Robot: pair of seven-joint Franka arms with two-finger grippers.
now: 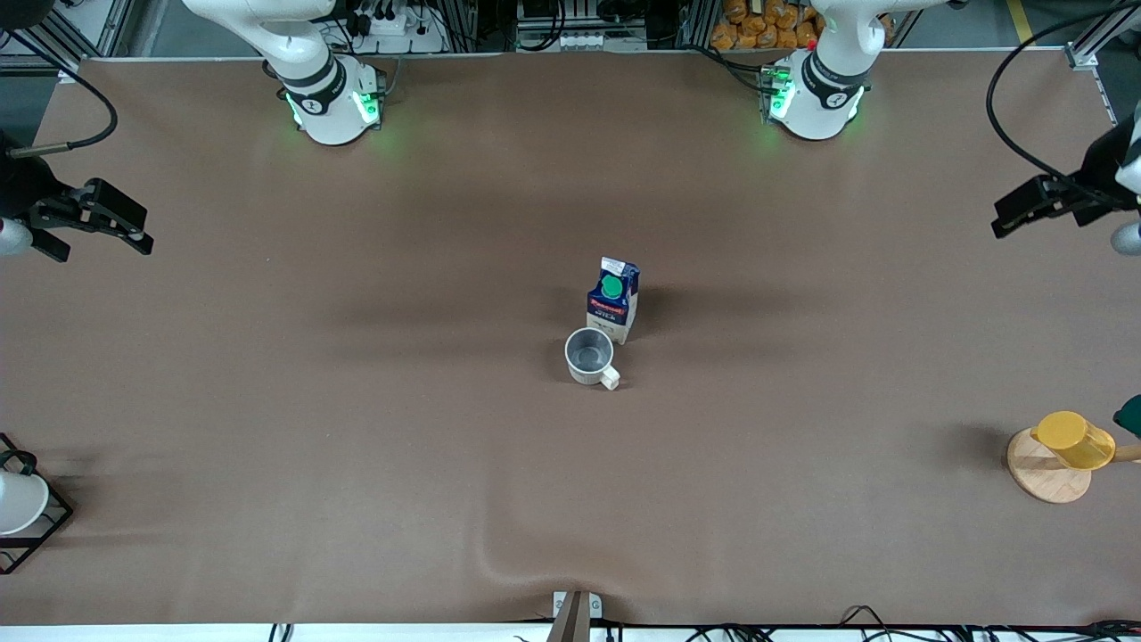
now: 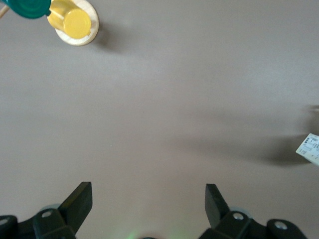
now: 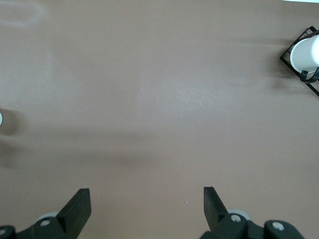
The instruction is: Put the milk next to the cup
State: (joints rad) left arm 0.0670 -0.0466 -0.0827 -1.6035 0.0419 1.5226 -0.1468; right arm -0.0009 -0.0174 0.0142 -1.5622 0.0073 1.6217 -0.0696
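Both pincers open, aloft; milk (image 1: 613, 301) upright beside cup (image 1: 589, 356).

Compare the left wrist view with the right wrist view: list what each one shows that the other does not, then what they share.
Only the left wrist view shows the yellow cup on its round wooden base, a teal object at the frame edge beside it, and a corner of the milk. Only the right wrist view shows the white cup in its black wire frame. Both show bare brown table and that arm's own open gripper, left gripper and right gripper, empty. A sliver of the off-white cup appears only in the right wrist view.
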